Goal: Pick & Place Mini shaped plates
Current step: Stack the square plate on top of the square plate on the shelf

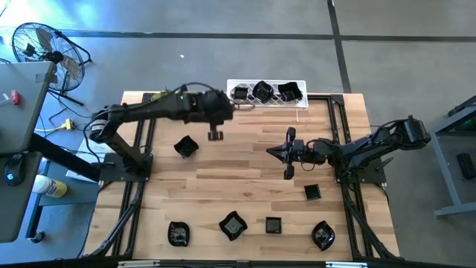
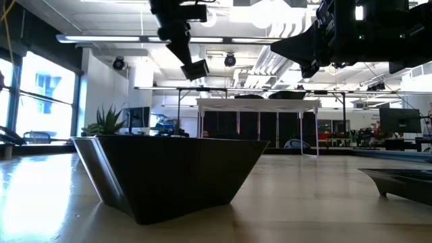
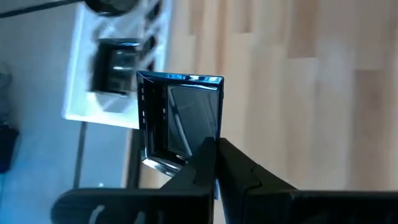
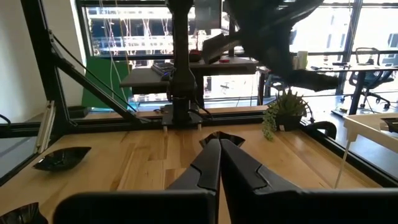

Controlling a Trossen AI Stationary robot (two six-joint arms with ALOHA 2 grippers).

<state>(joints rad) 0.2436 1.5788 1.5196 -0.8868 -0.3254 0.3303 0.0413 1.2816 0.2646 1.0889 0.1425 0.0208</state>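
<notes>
Light wooden table (image 1: 223, 186) fills centre, dark metal frame rails (image 1: 134, 216) along both sides. White lattice wire rack (image 1: 297, 103) at table's 12 o'clock edge. Black floor fan (image 1: 44, 46) at 10 o'clock on grey floor. Grey desk (image 1: 18, 104) at 9 o'clock, white bottle (image 1: 49, 186) below it. Small green plant (image 4: 283, 107) at table edge in right wrist view; same plant (image 2: 104, 121) in low view.

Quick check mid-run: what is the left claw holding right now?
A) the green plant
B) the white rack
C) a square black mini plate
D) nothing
C: the left claw is shut on the edge of a square black mini plate, carried above the table near the white rack.
</notes>
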